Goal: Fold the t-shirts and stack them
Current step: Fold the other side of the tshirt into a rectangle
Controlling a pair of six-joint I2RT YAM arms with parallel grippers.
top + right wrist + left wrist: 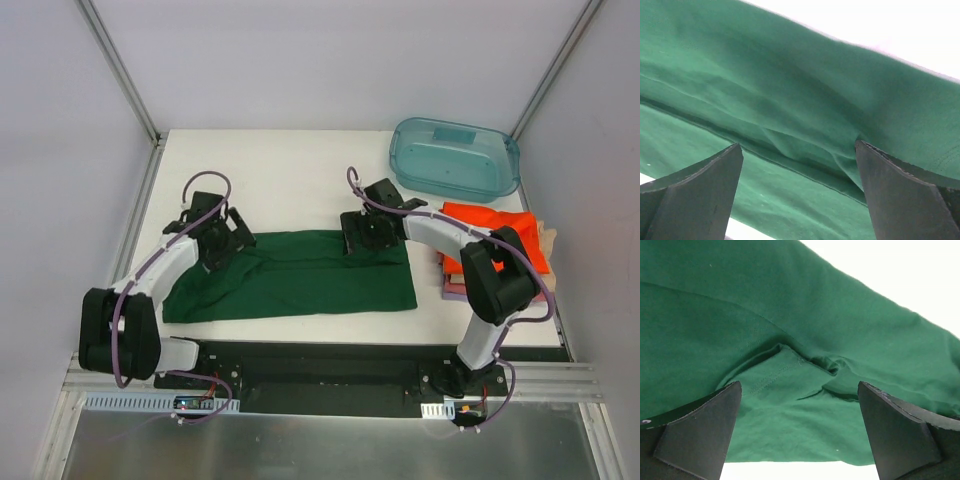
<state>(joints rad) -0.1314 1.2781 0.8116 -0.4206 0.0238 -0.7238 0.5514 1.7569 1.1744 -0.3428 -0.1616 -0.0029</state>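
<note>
Dark green t-shirt (300,275) lay folded lengthwise on the counter (290,170), my left jaws wide open, empty, over its left end, my right jaws wide open, empty, over its right end

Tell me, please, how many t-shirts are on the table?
4. The green t-shirt lies mid-table. The orange t-shirt tops a stack at the right edge, with the beige t-shirt and pink t-shirt beneath; the right arm covers part, so more may be hidden.

green t-shirt (300,275) – folded strip | folded shirts (500,250) – stacked right
</note>
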